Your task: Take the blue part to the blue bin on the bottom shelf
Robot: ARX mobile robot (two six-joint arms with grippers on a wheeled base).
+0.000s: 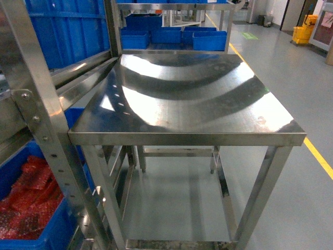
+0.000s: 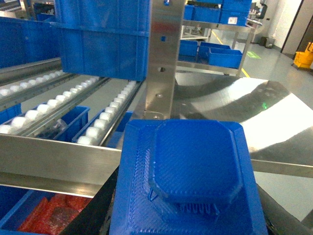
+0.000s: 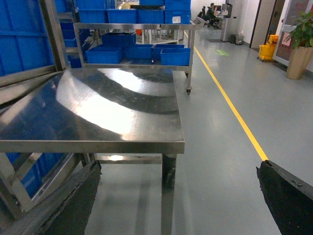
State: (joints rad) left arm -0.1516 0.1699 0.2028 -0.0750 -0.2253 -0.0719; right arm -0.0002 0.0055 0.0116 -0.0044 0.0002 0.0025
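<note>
The worktop [image 1: 187,99] stands directly ahead; the rack [image 1: 36,120] rises just to its left, with a crate of packets [image 1: 31,208] low in it; a cart of bins [image 1: 171,36] stands behind the worktop; the floor line [image 1: 317,156] runs along its right

1. No text, brand or number can be read in any view.
2. A white label [image 2: 231,20] sits on a far blue crate [image 2: 234,17] in the left wrist view, its print too small to read.
3. A green floor marking [image 3: 222,52] lies far off, illegible.
</note>
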